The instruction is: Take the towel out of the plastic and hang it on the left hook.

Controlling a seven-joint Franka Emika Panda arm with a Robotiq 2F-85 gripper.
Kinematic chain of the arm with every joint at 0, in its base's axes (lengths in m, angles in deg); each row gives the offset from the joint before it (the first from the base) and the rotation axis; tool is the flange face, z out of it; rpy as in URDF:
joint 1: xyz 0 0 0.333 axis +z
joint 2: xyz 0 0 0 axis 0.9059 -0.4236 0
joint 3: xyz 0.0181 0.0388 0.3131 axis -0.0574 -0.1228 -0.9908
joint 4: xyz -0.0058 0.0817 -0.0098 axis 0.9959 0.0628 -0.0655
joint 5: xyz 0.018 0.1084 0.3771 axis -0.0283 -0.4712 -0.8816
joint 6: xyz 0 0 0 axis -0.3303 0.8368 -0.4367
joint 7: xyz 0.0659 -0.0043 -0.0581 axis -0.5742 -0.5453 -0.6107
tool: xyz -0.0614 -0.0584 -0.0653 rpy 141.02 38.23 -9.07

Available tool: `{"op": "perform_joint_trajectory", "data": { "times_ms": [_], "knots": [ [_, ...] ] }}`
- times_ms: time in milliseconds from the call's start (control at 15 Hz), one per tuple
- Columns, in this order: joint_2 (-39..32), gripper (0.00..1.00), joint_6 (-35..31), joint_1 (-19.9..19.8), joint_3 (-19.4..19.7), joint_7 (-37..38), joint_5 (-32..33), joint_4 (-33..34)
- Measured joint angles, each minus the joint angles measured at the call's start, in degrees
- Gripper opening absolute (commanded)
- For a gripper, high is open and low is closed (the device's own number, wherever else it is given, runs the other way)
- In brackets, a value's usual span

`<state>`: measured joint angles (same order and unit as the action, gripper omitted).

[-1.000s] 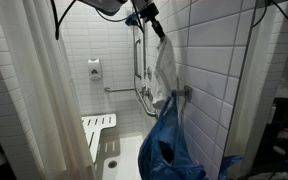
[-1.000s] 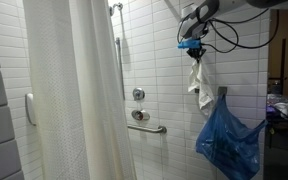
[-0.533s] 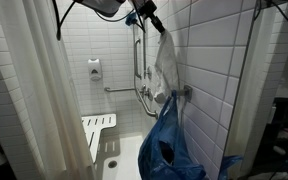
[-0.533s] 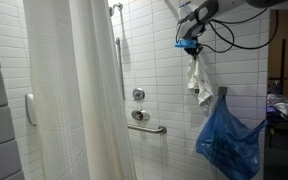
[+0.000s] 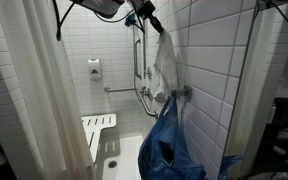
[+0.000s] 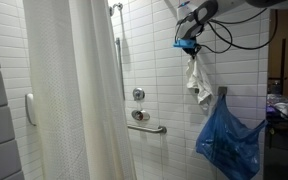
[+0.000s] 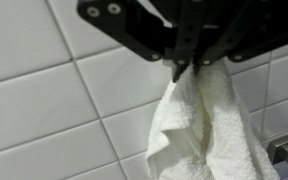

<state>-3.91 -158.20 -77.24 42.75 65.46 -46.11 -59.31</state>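
While it dangles from its top edge, the white towel [image 5: 165, 68] [image 6: 197, 78] [image 7: 209, 125] hangs in loose folds close to the tiled wall [image 6: 164, 60]. The gripper [image 5: 160, 32] [image 6: 192, 50] [image 7: 189, 68] holds it from above, and the wrist view shows the fingers closed tight on a bunched bit of cloth.

In an exterior view the towel's lower end sits just beside the upper edge of the blue plastic bag [image 6: 227, 140]. From the opposite angle the two overlap, so I cannot tell whether they touch. The bag [image 5: 169, 145] hangs from a metal hook [image 5: 184, 92] [image 6: 222, 92] on the wall, sagging wide below it. A piece of metal fitting [image 7: 284, 150] shows at the lower edge of the wrist view, beside the towel.

Further off, a grab bar [image 6: 149, 127] runs along the shower wall. A pale shower curtain [image 5: 39, 90] [image 6: 79, 90] hangs in front, and a folding seat [image 5: 96, 125] sits low in the stall.
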Motion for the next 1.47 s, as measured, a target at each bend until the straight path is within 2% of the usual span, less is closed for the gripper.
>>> {"op": "perform_joint_trajectory", "data": {
  "times_ms": [1467],
  "knots": [
    [-1.7,0.01,0.0,1.5,-0.2,-0.3,0.7,3.6]
  ]
}}
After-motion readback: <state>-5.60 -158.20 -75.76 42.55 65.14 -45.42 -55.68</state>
